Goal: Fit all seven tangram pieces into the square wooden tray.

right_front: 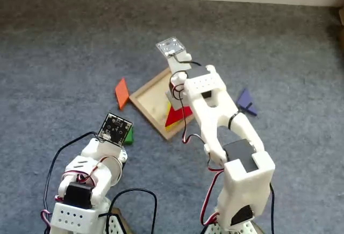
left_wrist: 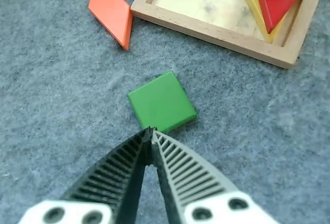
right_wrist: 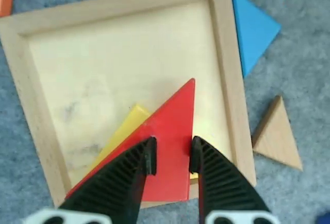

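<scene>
Left jaws: pressed together tip to tip, low over the counter, a grey carpet-like surface.

Green square: flat on the counter, just ahead of the left jaws, nearest edge right at their tips; contact not determinable.

Orange parallelogram: flat on the counter, farther ahead of the left jaws and off to one side, beyond the green square, close beside the outer rim of the wooden tray, not touching it.

Wooden tray: square, flat on the counter, directly beneath the right jaws and well ahead of the left jaws; most of its floor bare.

Right jaws: closed on the red triangle, one tip on either side of it, holding it over one corner region of the tray.

Red triangle: large, over the tray, held between the right jaws, apex pointing away from them toward the tray's middle, over the yellow piece.

Yellow piece: inside the tray, mostly hidden under the red triangle, one corner showing just ahead of the right jaws.

Light blue triangle: on the counter outside the tray, one edge along the outer rim, ahead of the right jaws and to one side.

Plain wooden triangle: on the counter outside the tray, just beside the rim, level with the right jaws' tips.

Dark blue triangle: on the counter, well off to the side of the right jaws, away from the left jaws, apart from the tray.
</scene>
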